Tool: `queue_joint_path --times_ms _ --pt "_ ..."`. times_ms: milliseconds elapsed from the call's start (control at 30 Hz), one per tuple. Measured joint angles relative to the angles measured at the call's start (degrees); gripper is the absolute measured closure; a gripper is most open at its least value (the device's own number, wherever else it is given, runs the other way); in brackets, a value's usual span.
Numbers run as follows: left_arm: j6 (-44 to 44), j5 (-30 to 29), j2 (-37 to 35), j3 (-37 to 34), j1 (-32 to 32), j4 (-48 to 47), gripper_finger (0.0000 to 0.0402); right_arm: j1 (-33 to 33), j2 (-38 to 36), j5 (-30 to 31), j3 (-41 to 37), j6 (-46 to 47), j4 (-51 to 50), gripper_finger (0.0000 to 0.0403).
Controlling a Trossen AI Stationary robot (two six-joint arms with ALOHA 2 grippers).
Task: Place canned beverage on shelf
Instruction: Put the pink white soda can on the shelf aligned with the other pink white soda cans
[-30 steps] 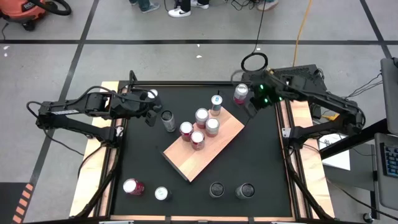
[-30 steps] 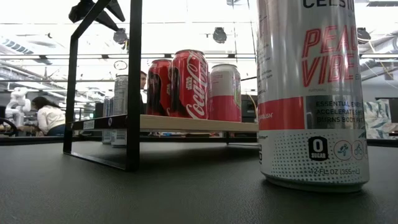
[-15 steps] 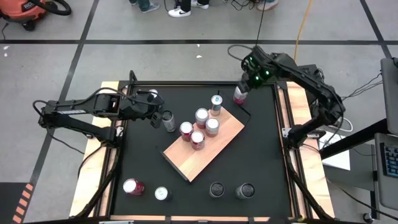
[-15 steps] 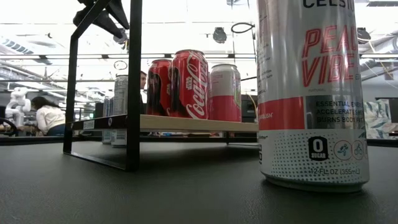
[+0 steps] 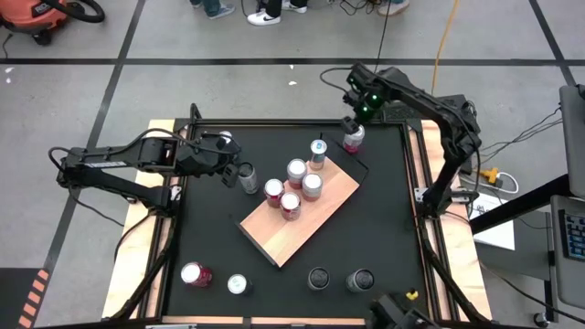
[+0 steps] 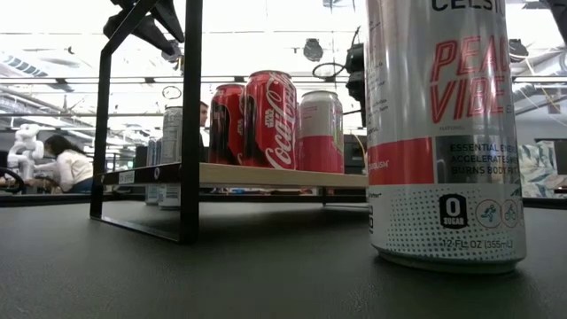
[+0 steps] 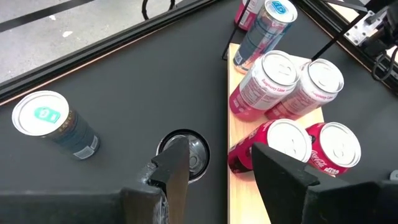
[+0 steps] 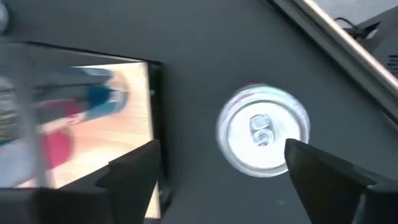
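From above, the right gripper (image 5: 355, 117) hovers over the pink-sided can (image 5: 352, 138) at the far edge of the table (image 5: 384, 228), just off the shelf's (image 5: 311, 215) far corner. The right wrist view settles what the overhead cannot: its fingers (image 8: 134, 171) are spread wide either side of that can (image 8: 262, 130), touching nothing, with the can upright on the table beside the shelf edge (image 8: 155, 112). Five cans stand on the shelf. Over on the left, the left gripper (image 5: 230, 166) sits next to the dark can (image 5: 247, 177); its wrist view shows the fingers (image 7: 174, 171) parted above that can's top (image 7: 185, 154), gripping nothing. Down low, a big white can (image 6: 443, 133) fills the foreground.
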Motion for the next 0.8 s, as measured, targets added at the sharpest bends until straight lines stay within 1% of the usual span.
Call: queue_joint_path --times_ms 133,267,367,467,800 --pt "-0.1 0.0 0.0 0.0 0.0 0.0 0.0226 0.0 1.6 4.2 0.0 -2.4 0.5 0.0065" --pt "0.0 -0.1 0.0 0.0 0.0 0.0 0.0226 0.0 2.7 6.9 0.0 -5.0 0.7 0.0057" --pt "0.0 -0.1 0.0 0.0 0.0 0.0 0.0226 0.0 4.2 6.6 0.0 -5.8 0.9 0.0057" --pt "0.0 -0.1 0.0 0.0 0.0 0.0 0.0226 0.0 5.3 4.8 0.0 -5.8 0.9 0.0057" --pt "0.0 -0.1 0.0 0.0 0.0 0.0 0.0226 0.0 8.9 5.5 0.1 -5.8 -1.4 0.0057"
